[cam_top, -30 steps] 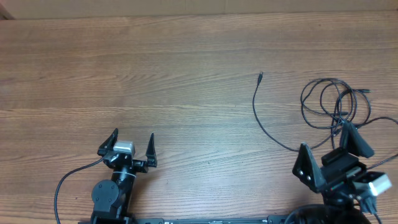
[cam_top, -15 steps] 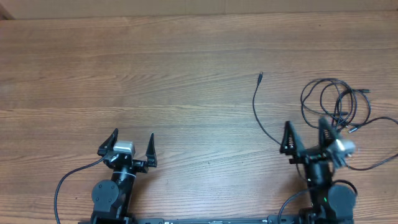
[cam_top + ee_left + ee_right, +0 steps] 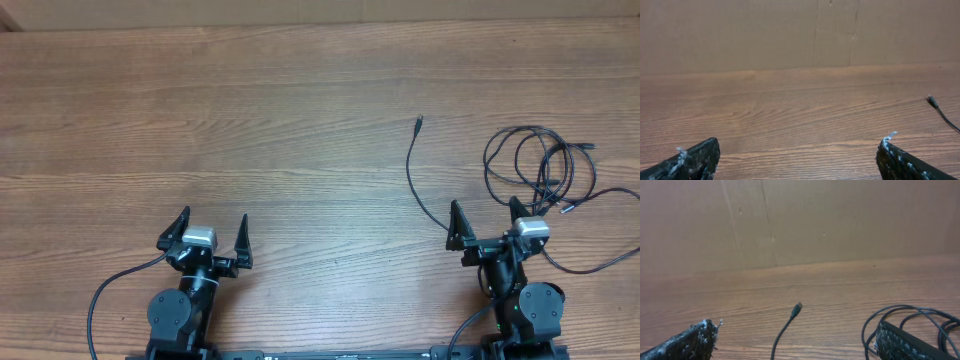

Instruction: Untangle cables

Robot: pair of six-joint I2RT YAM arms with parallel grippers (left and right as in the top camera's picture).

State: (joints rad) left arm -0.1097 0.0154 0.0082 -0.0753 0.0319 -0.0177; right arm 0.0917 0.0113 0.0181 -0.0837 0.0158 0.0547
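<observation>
Since a moment ago, the right claw [image 3: 486,222] has swung in from the right corner. It now points straight ahead, its two fingers spread wide with nothing in them. The left claw [image 3: 213,224] has stayed put, also wide and empty. The cables [image 3: 540,165] lie in loose black loops on the wooden surface [image 3: 300,100], just past the right claw. One long cable end curves off left to a little plug [image 3: 418,123].
</observation>
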